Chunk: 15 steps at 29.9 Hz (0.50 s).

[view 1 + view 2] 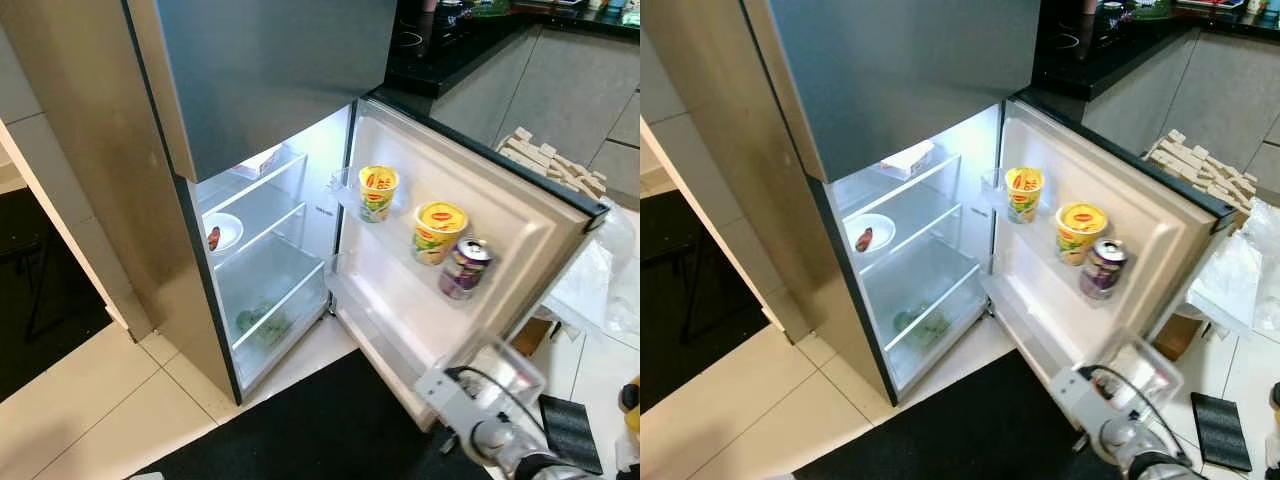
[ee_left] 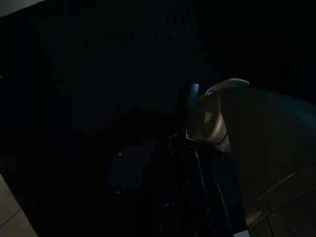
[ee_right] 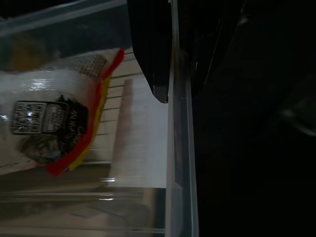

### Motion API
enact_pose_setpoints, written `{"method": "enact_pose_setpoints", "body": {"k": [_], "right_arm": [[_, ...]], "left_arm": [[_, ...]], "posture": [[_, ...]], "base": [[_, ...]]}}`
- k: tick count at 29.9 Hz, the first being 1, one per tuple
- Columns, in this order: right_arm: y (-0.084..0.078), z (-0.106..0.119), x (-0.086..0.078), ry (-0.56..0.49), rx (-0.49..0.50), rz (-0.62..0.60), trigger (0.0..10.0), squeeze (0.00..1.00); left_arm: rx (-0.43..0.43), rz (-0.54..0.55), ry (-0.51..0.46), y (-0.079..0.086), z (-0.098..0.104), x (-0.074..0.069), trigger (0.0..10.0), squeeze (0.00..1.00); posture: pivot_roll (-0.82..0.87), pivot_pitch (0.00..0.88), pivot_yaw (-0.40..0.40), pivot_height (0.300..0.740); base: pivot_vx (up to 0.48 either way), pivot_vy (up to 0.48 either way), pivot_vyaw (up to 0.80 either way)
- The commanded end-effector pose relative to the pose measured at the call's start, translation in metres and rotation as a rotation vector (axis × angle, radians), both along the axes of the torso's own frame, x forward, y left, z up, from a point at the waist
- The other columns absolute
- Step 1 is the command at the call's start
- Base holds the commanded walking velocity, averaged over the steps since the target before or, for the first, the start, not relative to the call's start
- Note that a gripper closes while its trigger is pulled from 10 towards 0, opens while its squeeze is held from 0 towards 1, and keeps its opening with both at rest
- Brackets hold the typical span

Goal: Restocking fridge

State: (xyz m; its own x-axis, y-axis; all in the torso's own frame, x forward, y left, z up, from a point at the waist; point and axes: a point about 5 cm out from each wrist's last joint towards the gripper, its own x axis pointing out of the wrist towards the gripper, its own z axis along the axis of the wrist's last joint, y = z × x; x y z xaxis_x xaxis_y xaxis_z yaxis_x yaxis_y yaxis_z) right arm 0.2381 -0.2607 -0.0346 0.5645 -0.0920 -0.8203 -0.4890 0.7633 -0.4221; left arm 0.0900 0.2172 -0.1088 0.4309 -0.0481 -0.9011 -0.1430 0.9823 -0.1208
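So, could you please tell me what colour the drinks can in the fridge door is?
Purple drinks can, clearest in the left eye view.

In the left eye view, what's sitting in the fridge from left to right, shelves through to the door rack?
White plate on the middle shelf → greens in the bottom drawer → first yellow noodle cup on the door → second yellow noodle cup → purple can.

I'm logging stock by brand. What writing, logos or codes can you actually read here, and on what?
No text reads clearly.
Cup: red and yellow logo, too small to read.
Second cup: same logo on its lid, unreadable.
Can: purple print, blurred.
Packet: a QR code and dark print, too blurred to read.
Box on the top shelf: print unreadable.
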Motion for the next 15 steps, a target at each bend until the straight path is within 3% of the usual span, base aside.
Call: {"method": "enact_pose_setpoints", "body": {"k": [1, 8, 15], "right_arm": [[-0.003, 0.005, 0.005, -0.036, 0.000, -0.022, 10.0, 0.00], [-0.008, 0.000, -0.005, -0.012, -0.002, -0.052, 10.0, 0.00], [0.004, -0.026, -0.037, 0.085, 0.027, -0.071, 10.0, 0.00]], "left_arm": [[-0.043, -0.027, 0.028, -0.013, -0.004, -0.007, 10.0, 0.00], [-0.044, -0.027, 0.029, -0.013, -0.004, -0.007, 10.0, 0.00], [-0.048, -0.029, 0.028, -0.015, -0.004, -0.007, 10.0, 0.00]], "posture": [[-0.04, 0.000, -0.027, 0.740], [-0.04, 0.000, -0.027, 0.740], [-0.04, 0.000, -0.029, 0.740]], "base": [[0.000, 0.000, 0.00], [0.000, 0.000, 0.00], [0.000, 0.000, 0.00]]}}
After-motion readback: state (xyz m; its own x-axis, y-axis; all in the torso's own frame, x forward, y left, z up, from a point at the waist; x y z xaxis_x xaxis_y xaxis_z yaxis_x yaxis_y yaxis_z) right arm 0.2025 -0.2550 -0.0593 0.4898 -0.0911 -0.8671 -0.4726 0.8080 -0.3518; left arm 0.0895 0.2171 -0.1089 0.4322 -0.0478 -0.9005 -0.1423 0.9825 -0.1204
